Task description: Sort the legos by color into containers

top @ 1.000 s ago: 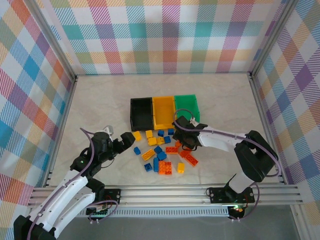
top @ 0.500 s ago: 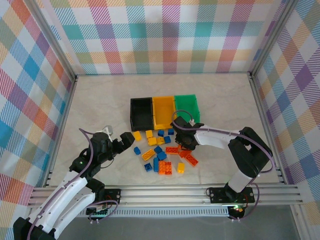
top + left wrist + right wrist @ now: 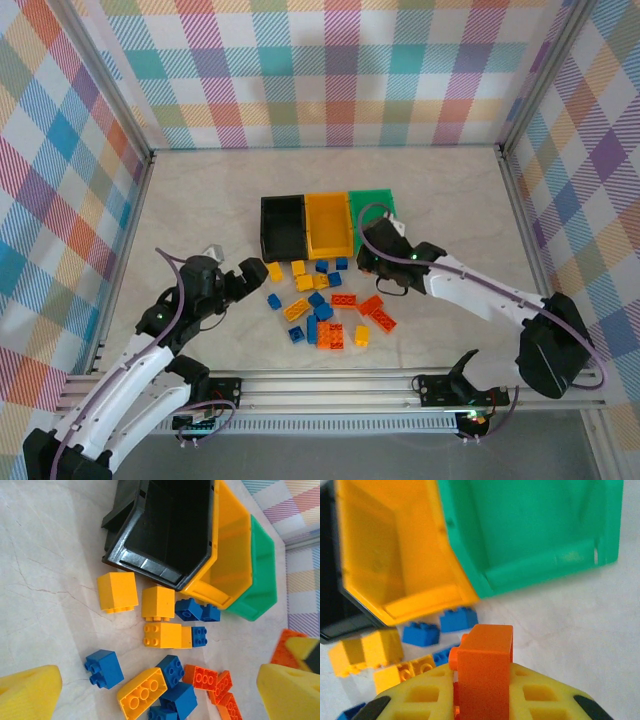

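**Brick of orange studded plastic [image 3: 485, 655] clamped in the right gripper [image 3: 482, 680]**

The right gripper holds it above the table near the front lip of the green open-topped plastic bin [image 3: 530, 525]. That bin, the yellow plastic bin [image 3: 385, 555] touching it and the black plastic bin [image 3: 165, 525] at the row's left end are all empty. Loose yellow, blue and orange bricks [image 3: 320, 305] lie on the marbled table [image 3: 200, 200] just before the bins. The left gripper [image 3: 250, 278] hangs beside the pile, jaws wide apart.

I'm getting bright, even light and only soft shadows. The right wrist view is blurring the green bin [image 3: 535, 525].
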### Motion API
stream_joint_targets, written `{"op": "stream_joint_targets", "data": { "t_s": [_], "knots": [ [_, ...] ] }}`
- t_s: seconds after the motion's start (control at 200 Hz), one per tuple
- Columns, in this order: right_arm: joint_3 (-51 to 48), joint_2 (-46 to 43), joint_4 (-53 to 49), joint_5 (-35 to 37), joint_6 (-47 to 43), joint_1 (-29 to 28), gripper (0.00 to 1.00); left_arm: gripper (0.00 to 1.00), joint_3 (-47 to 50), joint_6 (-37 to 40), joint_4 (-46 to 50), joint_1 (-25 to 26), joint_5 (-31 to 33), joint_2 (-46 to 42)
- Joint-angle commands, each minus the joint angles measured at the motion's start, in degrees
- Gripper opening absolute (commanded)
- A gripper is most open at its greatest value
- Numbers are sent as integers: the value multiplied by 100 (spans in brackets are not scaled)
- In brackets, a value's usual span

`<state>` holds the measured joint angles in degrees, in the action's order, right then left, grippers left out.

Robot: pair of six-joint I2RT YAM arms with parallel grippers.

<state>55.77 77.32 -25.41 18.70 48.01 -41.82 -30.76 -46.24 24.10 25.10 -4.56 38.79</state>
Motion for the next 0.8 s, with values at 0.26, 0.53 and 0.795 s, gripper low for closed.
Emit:
{"op": "stream_joint_targets", "data": {
  "t_s": [0.26,0.53,0.795],
  "knots": [
    [2125,2090,-308,-560,-1972,1278,20,100,-374,577,652,39,261,331],
    [3121,3031,-634,-508,-2020,1394,36,100,-361,721,840,36,178,516],
    [2830,2458,-466,-719,-1886,1387,67,85,-447,915,737,125,-129,1262]
  ]
}}
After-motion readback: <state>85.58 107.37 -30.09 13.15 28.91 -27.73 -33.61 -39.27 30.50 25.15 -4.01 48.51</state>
